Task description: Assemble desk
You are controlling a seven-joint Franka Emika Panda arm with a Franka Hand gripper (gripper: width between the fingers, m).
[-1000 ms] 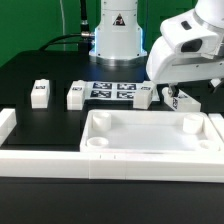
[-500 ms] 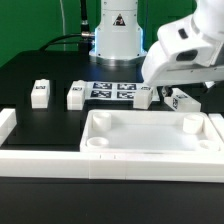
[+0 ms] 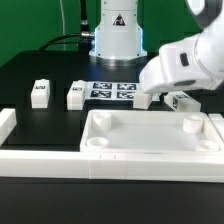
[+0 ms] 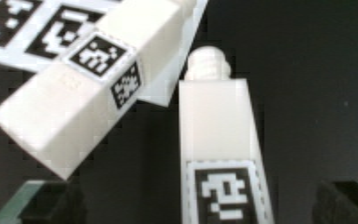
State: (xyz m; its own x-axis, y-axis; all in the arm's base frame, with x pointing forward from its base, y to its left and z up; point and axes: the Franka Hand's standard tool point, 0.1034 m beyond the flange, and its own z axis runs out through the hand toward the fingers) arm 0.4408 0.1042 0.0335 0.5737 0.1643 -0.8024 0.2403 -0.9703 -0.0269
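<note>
The desk tabletop [image 3: 150, 150] lies rim up at the front of the black table. Two loose legs [image 3: 40, 93] [image 3: 76, 96] lie behind it toward the exterior view's left. Another leg [image 3: 182, 100] shows just past my white hand [image 3: 180, 65], which hangs low over the parts beside the marker board [image 3: 113, 91]. In the wrist view my gripper [image 4: 190, 205] is open, its dark fingertips [image 4: 30, 205] either side of one tagged leg [image 4: 217, 140] with a peg end. That leg is not touched. A second leg [image 4: 96, 90] lies slanted beside it.
Low white border rails run along the front [image 3: 40, 160] and stand at the exterior view's left [image 3: 8, 125] and right [image 3: 216, 125]. The robot base [image 3: 115, 35] stands behind the marker board. Green cloth lies at the back.
My hand has turned and moved toward the exterior view's left, now covering the leg next to the marker board. The jaws stay open. No part has moved.
</note>
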